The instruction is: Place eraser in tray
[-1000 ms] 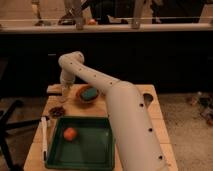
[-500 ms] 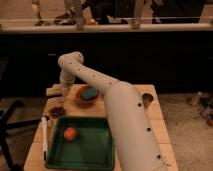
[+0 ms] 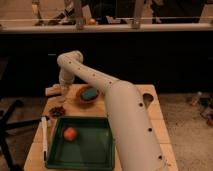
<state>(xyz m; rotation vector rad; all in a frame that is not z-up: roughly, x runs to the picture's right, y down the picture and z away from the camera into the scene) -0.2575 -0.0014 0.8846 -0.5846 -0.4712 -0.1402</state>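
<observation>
- The jaws hang at the end of the arm [image 3: 125,115], well beyond the tray's [image 3: 92,147] far left corner, above the worktop [image 3: 156,107], closed on the eraser
- They grip the right end of the eraser [image 3: 51,91], probably because that is the block to be fetched
- The eraser is held up off the worktop at its far left edge, beyond the tray's far left corner and well apart from the tray, so the task looks only partly done
- It shows as a pale beige, low rectangular block, long side running left to right
- A round orange-brown bowl [image 3: 78,98] stands beyond the tray's far rim, just right of the jaws, with a teal sponge [image 3: 90,93] in it
- A small dark item [image 3: 56,111] lies between eraser and tray
- An orange-red ball [image 3: 70,133] rests in the tray's left half; the right half looks free for a drop
- A white marker [image 3: 44,142] lies along the tray's left side
</observation>
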